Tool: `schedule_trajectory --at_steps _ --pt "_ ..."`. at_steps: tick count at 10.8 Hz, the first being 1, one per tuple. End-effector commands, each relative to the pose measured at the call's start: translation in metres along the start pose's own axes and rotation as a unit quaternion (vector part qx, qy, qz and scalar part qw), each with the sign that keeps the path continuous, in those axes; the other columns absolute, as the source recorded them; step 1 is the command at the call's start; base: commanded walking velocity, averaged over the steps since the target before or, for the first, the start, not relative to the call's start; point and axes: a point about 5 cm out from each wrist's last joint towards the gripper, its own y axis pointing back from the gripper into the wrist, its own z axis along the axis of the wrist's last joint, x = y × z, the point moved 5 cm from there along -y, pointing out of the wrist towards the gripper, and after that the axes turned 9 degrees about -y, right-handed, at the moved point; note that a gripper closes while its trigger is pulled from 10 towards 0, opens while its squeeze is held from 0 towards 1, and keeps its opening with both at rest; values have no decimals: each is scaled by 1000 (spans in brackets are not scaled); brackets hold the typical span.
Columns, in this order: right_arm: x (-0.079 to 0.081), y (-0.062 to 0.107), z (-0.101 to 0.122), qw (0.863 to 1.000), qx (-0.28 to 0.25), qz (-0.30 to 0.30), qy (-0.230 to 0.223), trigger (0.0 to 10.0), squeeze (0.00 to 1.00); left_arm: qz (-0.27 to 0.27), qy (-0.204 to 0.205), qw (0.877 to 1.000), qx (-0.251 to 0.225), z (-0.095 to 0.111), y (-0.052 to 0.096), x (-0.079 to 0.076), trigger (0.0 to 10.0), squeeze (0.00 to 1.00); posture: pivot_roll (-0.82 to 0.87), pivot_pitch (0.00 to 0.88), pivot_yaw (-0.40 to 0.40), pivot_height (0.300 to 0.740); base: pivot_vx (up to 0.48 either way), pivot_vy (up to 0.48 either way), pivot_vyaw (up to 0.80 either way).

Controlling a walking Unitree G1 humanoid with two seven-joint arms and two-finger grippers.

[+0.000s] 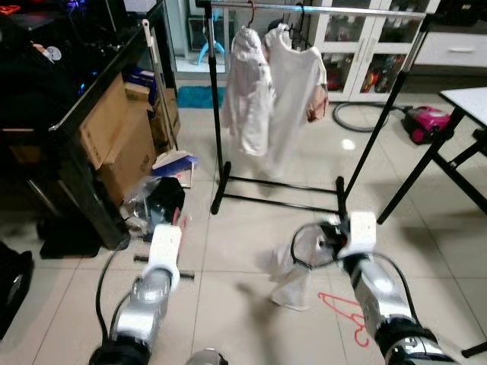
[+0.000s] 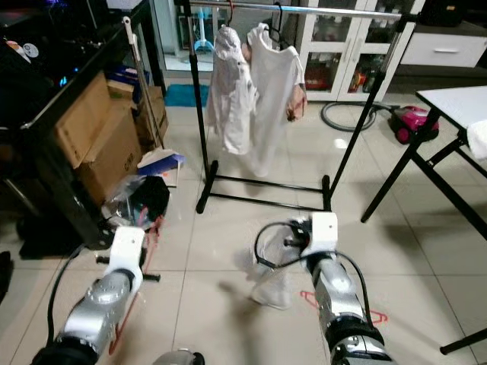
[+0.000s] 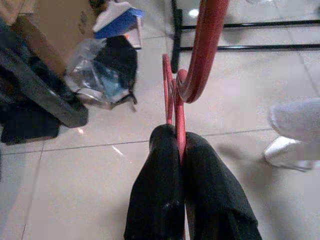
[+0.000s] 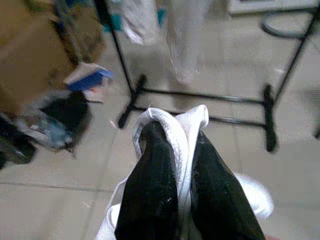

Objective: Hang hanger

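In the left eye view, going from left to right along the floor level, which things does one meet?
cardboard boxes → dark bag → left gripper holding a red hanger → white garment held by the right gripper → pink vacuum cleaner

Glossy pale floor tiles (image 1: 228,251); smooth red plastic hanger (image 3: 200,55); soft white cloth garment (image 4: 175,125); matt cardboard boxes (image 1: 114,137).

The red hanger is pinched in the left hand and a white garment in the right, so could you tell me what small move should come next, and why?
Probably bring the two hands together to slip the red hanger into the white garment. The left hand is shut on the hanger and the right hand on the cloth, both low over the floor, apart, well short of the clothes rack.
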Motion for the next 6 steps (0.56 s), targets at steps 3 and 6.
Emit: schedule_trajectory --at_steps 3,6 --pt "-47 11 7 990 -26 -139 -16 10000 337 -15 38 998 -42 13 -8 -4 10000 0 1 0 57 740 0 0 0" --pt "-40 -1 34 992 -37 -117 0 10000 0 -76 -30 995 -62 26 -10 -28 10000 0 -97 0 114 740 0 0 0"
